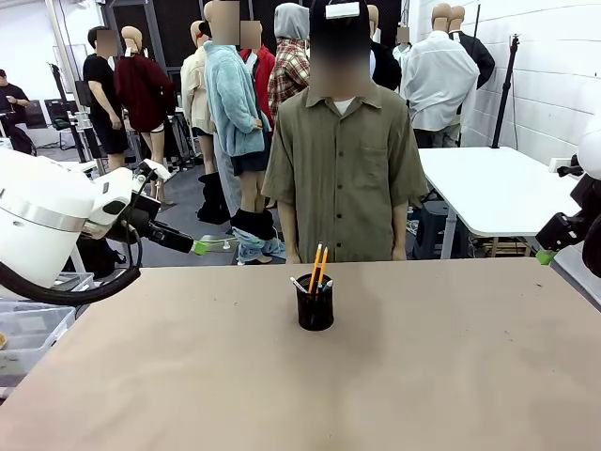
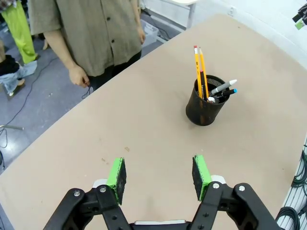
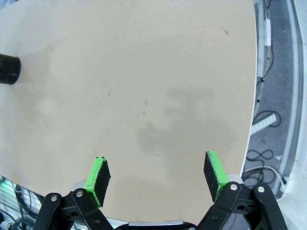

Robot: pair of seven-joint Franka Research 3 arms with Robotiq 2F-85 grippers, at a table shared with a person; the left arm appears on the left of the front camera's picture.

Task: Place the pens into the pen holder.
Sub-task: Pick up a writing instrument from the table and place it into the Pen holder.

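Observation:
The black mesh pen holder [image 1: 315, 308] stands at the middle of the tan table [image 1: 188, 376]. Two yellow-orange pencils [image 1: 318, 267] and several other pens [image 2: 221, 88] stick up out of it. In the left wrist view the holder [image 2: 206, 103] sits well beyond my left gripper [image 2: 158, 176], which is open and empty above the table. The left gripper [image 1: 199, 247] hangs over the left part of the table. My right gripper [image 3: 156, 176] is open and empty above bare table; its green tip [image 1: 545, 256] shows at the far right. The holder's base [image 3: 8, 69] shows at that view's left edge.
A person [image 1: 343, 160] in an olive shirt stands at the far side behind the holder, hands down. Clear plastic bins [image 1: 28, 329] sit off the table's left edge. A white table [image 1: 493, 188] stands at the back right. Cables [image 3: 268, 120] lie on the floor past the table's edge.

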